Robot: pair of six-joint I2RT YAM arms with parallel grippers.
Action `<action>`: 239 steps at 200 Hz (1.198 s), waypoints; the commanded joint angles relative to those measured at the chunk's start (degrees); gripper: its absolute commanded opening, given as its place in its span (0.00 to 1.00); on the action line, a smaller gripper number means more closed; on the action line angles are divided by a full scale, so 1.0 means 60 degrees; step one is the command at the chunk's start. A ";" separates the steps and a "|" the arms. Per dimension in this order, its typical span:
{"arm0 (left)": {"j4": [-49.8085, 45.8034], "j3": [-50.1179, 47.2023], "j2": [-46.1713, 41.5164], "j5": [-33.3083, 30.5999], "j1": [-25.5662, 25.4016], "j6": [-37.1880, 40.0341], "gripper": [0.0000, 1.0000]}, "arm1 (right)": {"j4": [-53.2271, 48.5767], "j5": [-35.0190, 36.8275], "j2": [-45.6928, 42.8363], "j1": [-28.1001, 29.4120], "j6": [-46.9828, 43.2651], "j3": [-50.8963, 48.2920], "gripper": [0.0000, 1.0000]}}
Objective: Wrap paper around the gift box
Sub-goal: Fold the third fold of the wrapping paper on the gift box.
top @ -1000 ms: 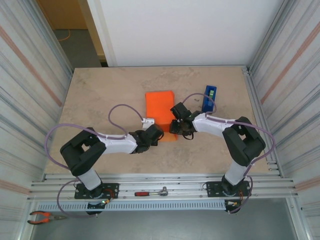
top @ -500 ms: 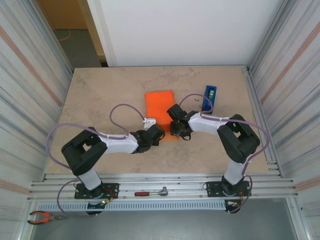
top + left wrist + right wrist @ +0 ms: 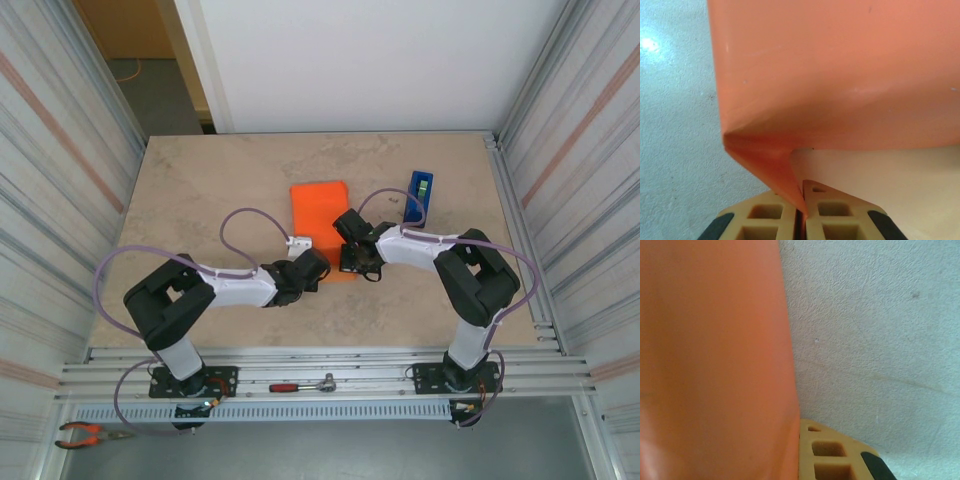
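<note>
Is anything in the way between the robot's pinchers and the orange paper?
No, nothing. The left gripper pinches a corner of the paper, and the right gripper is shut on its edge.

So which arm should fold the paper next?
Probably left. The left gripper is shut on a folded corner of the paper, ready to pull it over. The right gripper is shut at the paper's edge, but its grip is hidden.

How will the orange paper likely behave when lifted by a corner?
Probably floppy yet crease-holding: the paper shows a sharp fold where the left tool pinches it. Likely light, since that small pinch seems to hold it up. Its faint sheen suggests it may slip.
</note>
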 commanded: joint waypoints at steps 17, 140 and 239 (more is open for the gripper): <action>0.0037 0.0191 0.0166 -0.0114 -0.0079 -0.0098 0.11 | -0.0556 0.0092 0.0209 0.0096 0.0209 0.0296 0.18; 0.0059 0.0244 0.0236 -0.0087 -0.0079 -0.0127 0.11 | -0.1103 0.0035 -0.0025 0.0209 0.0401 0.0240 0.34; 0.0017 0.0295 0.0285 -0.0059 -0.0108 -0.0117 0.11 | -0.0990 -0.0119 -0.0018 0.0277 0.0470 -0.0027 0.02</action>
